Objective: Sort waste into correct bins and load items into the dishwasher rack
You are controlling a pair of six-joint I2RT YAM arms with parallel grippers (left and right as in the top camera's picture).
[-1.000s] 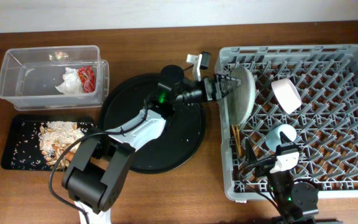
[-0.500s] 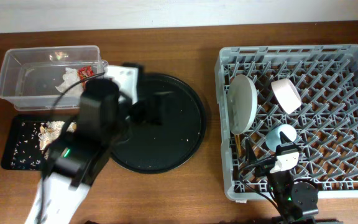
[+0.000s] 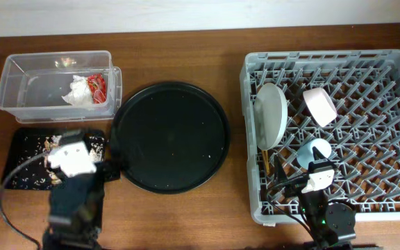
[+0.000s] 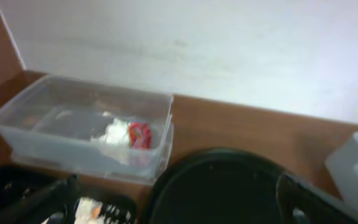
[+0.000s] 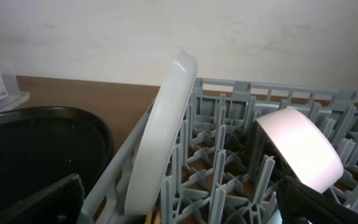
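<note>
The grey dishwasher rack (image 3: 394, 62) holds the white plate (image 3: 271, 114) on edge, the white bowl (image 3: 320, 104), the light-blue cup (image 3: 316, 149) and the chopsticks (image 3: 264, 158). The clear box (image 3: 19, 69) holds the crumpled napkin (image 3: 77, 92) and red wrapper (image 3: 97, 85). The flat black tray (image 3: 19, 173) holds beige food scraps (image 3: 53, 144). My left gripper (image 3: 78, 161) is open and empty over that tray's right end. My right gripper (image 3: 317, 172) is open and empty over the rack's front edge. The right wrist view shows the plate (image 5: 160, 137) and bowl (image 5: 300, 146).
A big round black tray (image 3: 170, 135) lies bare between the bins and the rack. The left wrist view shows the clear box (image 4: 55, 106), napkin (image 4: 112, 132), wrapper (image 4: 139, 134) and round tray (image 4: 229, 180).
My left arm let go of the plate, which now stands in the rack, and swung back left to the table's front left. The right arm has not moved.
</note>
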